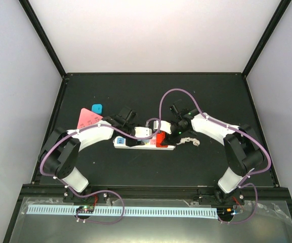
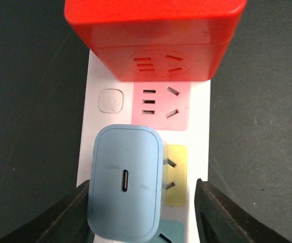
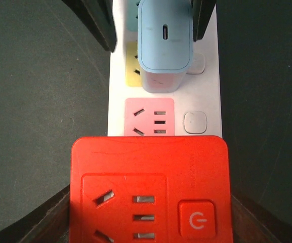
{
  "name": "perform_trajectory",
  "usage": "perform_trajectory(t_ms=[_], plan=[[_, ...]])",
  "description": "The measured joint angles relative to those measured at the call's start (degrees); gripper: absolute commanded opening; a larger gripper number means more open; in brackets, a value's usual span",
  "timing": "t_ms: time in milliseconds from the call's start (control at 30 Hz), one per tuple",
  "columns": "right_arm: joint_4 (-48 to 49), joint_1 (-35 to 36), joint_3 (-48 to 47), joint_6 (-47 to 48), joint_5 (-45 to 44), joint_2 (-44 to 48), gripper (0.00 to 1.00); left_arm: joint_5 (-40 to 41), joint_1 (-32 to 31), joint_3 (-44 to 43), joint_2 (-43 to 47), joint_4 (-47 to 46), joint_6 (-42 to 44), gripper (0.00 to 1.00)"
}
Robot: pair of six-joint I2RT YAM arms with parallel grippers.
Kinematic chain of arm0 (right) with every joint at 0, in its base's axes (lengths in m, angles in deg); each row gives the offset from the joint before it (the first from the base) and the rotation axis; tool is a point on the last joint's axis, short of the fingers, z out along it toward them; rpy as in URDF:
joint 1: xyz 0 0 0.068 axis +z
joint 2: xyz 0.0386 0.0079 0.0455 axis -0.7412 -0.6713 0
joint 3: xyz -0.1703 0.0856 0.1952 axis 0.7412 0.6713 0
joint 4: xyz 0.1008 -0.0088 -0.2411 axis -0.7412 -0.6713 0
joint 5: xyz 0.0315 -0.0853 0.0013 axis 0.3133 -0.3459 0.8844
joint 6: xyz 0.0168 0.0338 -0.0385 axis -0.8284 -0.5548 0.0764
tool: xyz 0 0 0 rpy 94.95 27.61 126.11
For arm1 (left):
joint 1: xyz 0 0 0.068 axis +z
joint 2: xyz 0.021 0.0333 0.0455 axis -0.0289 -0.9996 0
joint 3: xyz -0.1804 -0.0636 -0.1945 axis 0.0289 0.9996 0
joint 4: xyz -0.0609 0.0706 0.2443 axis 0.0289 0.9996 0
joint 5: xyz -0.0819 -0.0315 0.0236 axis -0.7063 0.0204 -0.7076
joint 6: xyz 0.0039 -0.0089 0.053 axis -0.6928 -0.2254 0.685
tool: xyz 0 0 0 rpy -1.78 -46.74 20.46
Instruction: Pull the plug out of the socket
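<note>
The socket, a long white power strip (image 1: 143, 146), lies at mid-table. In the left wrist view its strip (image 2: 99, 152) shows pink, yellow and teal outlet faces. A light-blue charger plug (image 2: 125, 185) stands in it by the yellow face. My left gripper (image 2: 143, 215) is open around this plug; its left finger (image 2: 67, 220) is at the plug's side and its right finger (image 2: 221, 217) stands apart. A red adapter block (image 3: 151, 190) sits on the strip's other end. My right gripper (image 3: 151, 223) is shut on its sides. The blue plug (image 3: 164, 43) also shows there.
A pink triangular piece (image 1: 88, 119) and a small blue piece (image 1: 96, 108) lie at the back left. The strip's short white twisted cord (image 1: 190, 141) lies to its right. Purple cables loop over both arms. Black frame posts stand at the table's corners.
</note>
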Motion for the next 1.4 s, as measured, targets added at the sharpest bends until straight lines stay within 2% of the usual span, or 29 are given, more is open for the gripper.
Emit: perform_trajectory(t_ms=[233,400,700,1100,1400], plan=[[0.2,0.0,0.04,-0.39,0.04,-0.07,0.44,1.27,-0.22,-0.76,-1.51,-1.22,-0.94,0.23],[0.39,0.02,0.04,-0.76,-0.02,-0.2,0.38,0.96,-0.28,-0.72,-1.01,-0.83,-1.42,0.15],[-0.09,0.15,-0.85,-0.87,-0.17,-1.09,0.32,0.59,-0.09,-0.79,-0.9,-0.2,-3.58,0.08],[-0.09,0.44,-1.38,-1.07,-0.17,-1.64,0.31,-3.17,2.23,-1.14,-0.74,0.83,-6.08,0.03],[0.72,0.55,-1.6,-1.95,-0.2,-2.01,0.31,-6.34,2.1,-0.79,2.84,-0.2,-6.03,0.02]])
